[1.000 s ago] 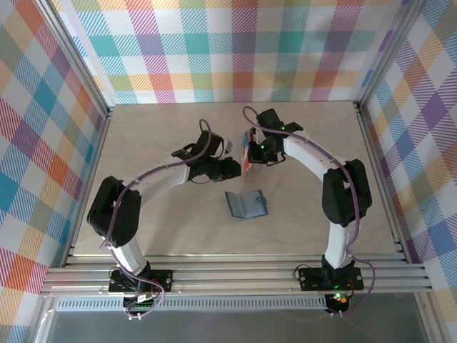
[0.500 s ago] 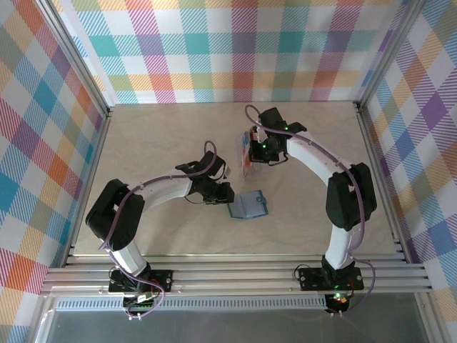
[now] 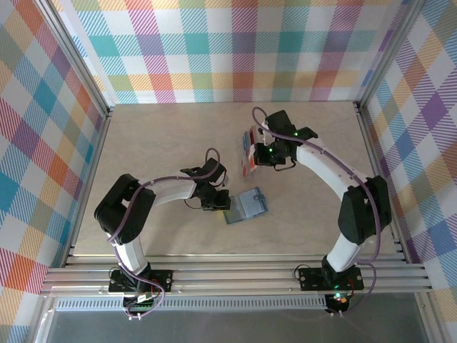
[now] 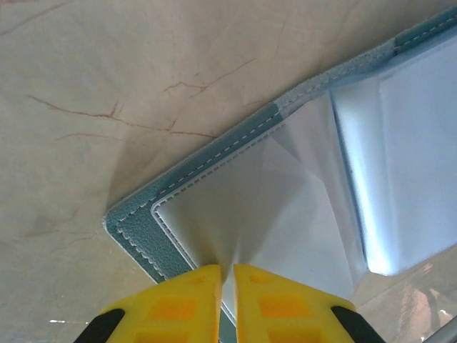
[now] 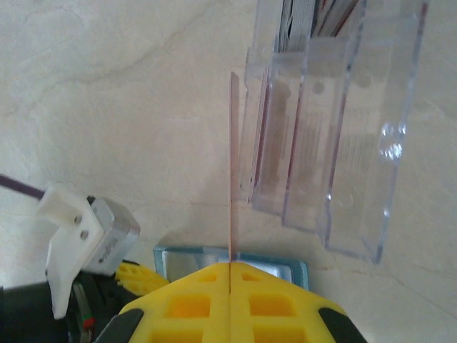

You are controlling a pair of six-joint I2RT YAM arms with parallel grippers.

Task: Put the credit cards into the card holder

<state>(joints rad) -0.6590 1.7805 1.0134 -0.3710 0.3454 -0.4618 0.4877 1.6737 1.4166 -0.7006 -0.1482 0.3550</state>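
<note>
Early on: closing on a clear pocket flap of the card holder (image 3: 246,205) with left gripper (image 4: 227,286); clamping one credit card (image 5: 231,164) edge-on in right gripper (image 5: 230,275), beyond the card holder; not yet inserting.

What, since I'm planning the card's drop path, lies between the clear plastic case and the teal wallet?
Nothing. In the top view the stretch of table from the clear case to the card holder is bare.

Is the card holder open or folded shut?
Open. The card holder lies spread flat, clear inner pockets facing up; the left fingers are still apart at one pocket's edge.
</note>
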